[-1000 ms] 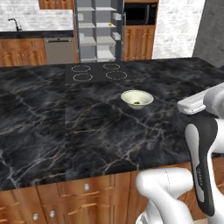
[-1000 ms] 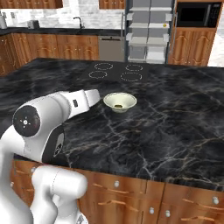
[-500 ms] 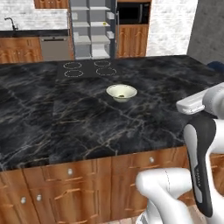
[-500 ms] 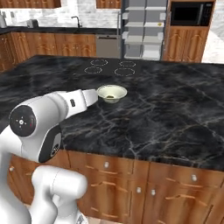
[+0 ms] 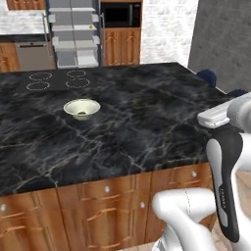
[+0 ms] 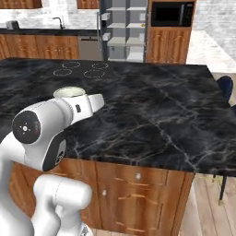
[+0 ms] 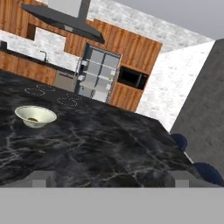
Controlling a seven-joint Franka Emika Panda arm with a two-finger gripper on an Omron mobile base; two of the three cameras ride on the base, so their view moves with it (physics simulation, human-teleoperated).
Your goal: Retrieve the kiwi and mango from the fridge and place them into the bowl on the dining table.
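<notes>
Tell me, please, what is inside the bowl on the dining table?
The bowl holds one small dark item at its bottom, too small to identify; in the right base view the arm covers its inside.

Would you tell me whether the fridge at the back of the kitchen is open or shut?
Open: the fridge shows its light grey shelves, with door bins swung out on both sides.

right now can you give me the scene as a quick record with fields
bowl: small pale bowl standing on the dining table, in front of the cooktop
bowl contents: something small and dark at the bottom, too small to identify
fridge: fridge at the far wall, door open, grey shelves showing
microwave: dark built-in microwave in the wood cabinets beside the fridge
gripper: gripper open, holding nothing, over the near edge of the table
chairs: blue chairs at the table's right end
</notes>
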